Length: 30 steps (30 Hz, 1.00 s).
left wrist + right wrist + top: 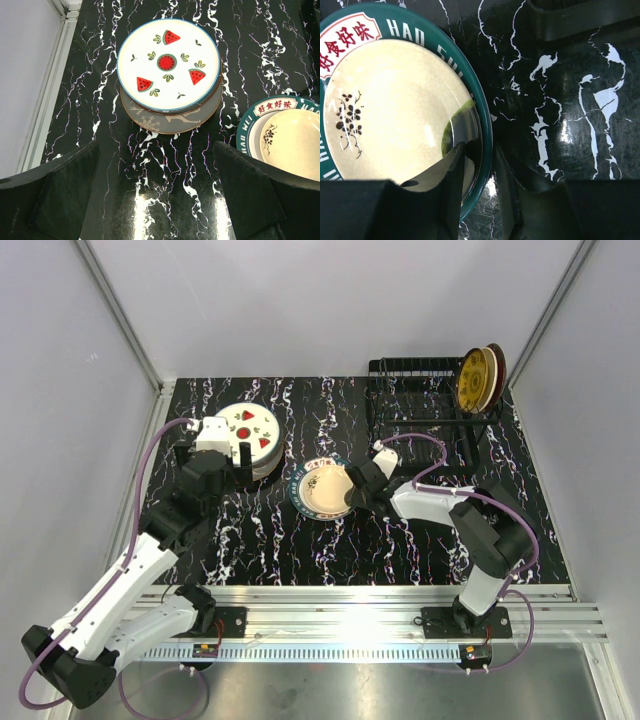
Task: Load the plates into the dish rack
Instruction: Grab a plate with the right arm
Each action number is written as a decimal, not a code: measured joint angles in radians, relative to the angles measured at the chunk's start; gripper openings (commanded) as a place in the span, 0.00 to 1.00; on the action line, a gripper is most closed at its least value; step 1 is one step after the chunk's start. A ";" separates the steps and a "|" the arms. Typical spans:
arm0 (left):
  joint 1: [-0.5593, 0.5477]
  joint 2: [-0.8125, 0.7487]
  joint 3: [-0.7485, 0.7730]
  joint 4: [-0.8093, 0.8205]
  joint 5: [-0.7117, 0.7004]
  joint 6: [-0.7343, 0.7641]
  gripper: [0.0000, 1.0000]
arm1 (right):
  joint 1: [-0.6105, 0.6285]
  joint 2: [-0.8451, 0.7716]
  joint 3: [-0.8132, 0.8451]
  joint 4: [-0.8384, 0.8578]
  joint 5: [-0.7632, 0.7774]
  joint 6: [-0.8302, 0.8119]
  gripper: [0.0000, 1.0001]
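A: How is the scene lit?
B: Bright, even light is cast from above; strong glare is seen on the metal rail [350,610] at the near edge.
A: And the close views?
B: White reflections are thrown on the glossy tabletop [165,210]. The fingers [452,200] are rendered dark and soft, while the plate [395,110] is kept sharp, a dark reflection being carried on its glaze.

I note a plate stack [255,425] rear left on the table [300,550], another plate [318,490] stack at centre, and the dish rack [420,390] rear right holding three plates [478,380].
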 measured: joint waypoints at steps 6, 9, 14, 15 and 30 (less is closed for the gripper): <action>-0.001 0.002 0.000 -0.004 0.008 0.000 0.99 | 0.000 -0.009 0.008 -0.043 0.017 -0.016 0.36; -0.001 0.002 0.000 -0.005 0.010 0.000 0.99 | 0.000 -0.014 0.009 -0.060 0.018 -0.023 0.36; -0.001 0.002 0.000 -0.006 0.014 0.000 0.99 | 0.000 -0.027 0.009 -0.090 0.018 -0.030 0.33; -0.001 0.002 0.000 -0.006 0.014 0.000 0.99 | 0.000 -0.031 0.009 -0.097 0.018 -0.031 0.32; -0.002 0.002 0.000 -0.010 0.018 0.000 0.99 | 0.000 -0.107 0.008 -0.166 0.045 -0.049 0.16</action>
